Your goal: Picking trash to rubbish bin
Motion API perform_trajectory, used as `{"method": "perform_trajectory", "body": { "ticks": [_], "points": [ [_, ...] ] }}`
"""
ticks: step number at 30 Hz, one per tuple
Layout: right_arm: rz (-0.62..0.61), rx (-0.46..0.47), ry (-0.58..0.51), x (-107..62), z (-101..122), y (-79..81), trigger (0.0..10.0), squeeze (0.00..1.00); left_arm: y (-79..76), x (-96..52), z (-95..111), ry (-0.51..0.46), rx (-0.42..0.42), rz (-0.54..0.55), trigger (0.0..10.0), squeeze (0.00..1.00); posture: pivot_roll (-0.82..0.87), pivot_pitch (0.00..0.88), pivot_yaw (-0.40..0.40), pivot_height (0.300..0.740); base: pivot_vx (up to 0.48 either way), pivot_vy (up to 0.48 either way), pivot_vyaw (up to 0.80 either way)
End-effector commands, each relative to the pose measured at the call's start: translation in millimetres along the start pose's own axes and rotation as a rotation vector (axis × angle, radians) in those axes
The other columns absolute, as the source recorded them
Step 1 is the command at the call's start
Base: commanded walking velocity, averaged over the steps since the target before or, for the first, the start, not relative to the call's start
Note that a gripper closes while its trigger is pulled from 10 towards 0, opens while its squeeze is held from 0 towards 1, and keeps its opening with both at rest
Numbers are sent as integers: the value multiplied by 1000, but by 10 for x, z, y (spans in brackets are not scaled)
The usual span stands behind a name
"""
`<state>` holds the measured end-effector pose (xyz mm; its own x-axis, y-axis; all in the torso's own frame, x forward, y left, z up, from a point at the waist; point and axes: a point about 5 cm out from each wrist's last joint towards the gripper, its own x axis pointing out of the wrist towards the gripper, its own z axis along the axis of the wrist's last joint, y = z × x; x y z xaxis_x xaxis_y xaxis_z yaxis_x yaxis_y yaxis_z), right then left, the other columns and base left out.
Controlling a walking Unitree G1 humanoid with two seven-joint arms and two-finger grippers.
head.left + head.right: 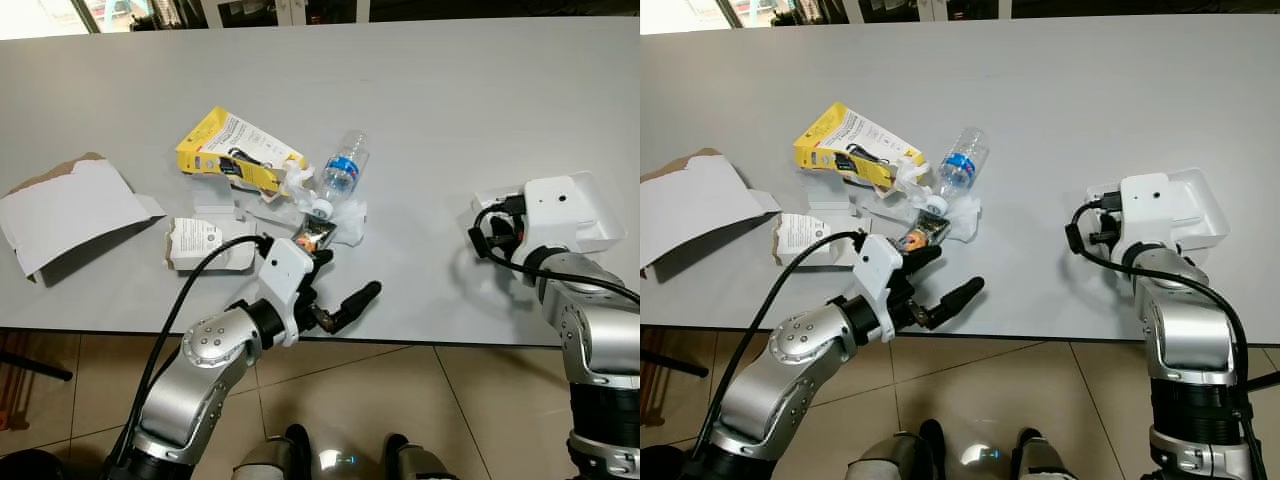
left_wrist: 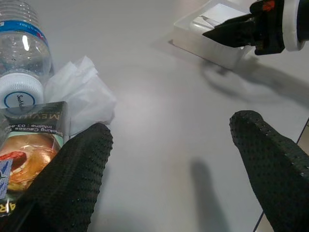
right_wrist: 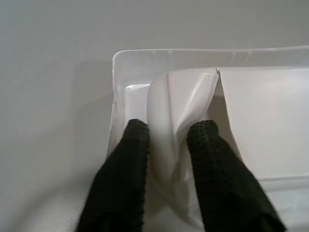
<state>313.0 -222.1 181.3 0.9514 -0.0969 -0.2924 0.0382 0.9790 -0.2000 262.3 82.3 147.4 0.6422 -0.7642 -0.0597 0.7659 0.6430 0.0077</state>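
Several pieces of trash lie clustered on the grey worktop, left of centre: a yellow and white carton lying flat and torn open, a clear plastic bottle on its side with a blue label and white cap, crumpled white tissue beside the cap, a shiny cigarette pack printed with a health-warning picture, and a small flattened white box at about nine o'clock from the pack. Further out at nine o'clock sits a large sheet of white-faced cardboard, bent and showing brown edges. At about three o'clock from the cluster, well apart, rests a shallow white plastic tray with a limp white film folded inside it. The left claw hovers near the worktop's front edge at six o'clock from the cluster, its fingers spread wide, one finger just beside the pack. The right claw is over the tray, its fingers pinching the fold of film between them.
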Motion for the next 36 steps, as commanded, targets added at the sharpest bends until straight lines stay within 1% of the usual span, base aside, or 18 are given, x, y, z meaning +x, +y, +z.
{"method": "perform_trajectory", "body": {
  "ticks": [1,8,15,21,26,30,36],
  "points": [
    [-4,3,-8,-14,48,4,10000,1000,4,-2,-34,14,6,4,10000,0,-24,212,88,740,0,0,0],
    [-18,4,-26,-35,155,-25,10000,1000,7,14,-37,15,8,1,10000,0,-24,212,88,740,0,0,0],
    [-62,5,-56,-43,260,-128,10000,1000,8,23,-50,17,7,-1,10000,0,-27,202,90,740,0,0,0],
    [-69,12,-60,-43,268,-131,10000,1000,12,28,-51,18,8,0,10000,0,-26,200,90,740,0,0,0],
    [-76,16,-85,-43,321,-133,10000,1000,15,33,-52,18,8,0,10000,0,-27,198,90,740,0,0,0],
    [-71,24,-83,-36,312,-124,10000,1000,13,42,-50,17,10,0,10000,0,-28,196,90,740,0,0,0],
    [-25,71,-46,-2,183,-31,10000,1000,9,46,-52,16,9,-2,10000,0,-28,195,91,740,0,0,0]
  ]
}}
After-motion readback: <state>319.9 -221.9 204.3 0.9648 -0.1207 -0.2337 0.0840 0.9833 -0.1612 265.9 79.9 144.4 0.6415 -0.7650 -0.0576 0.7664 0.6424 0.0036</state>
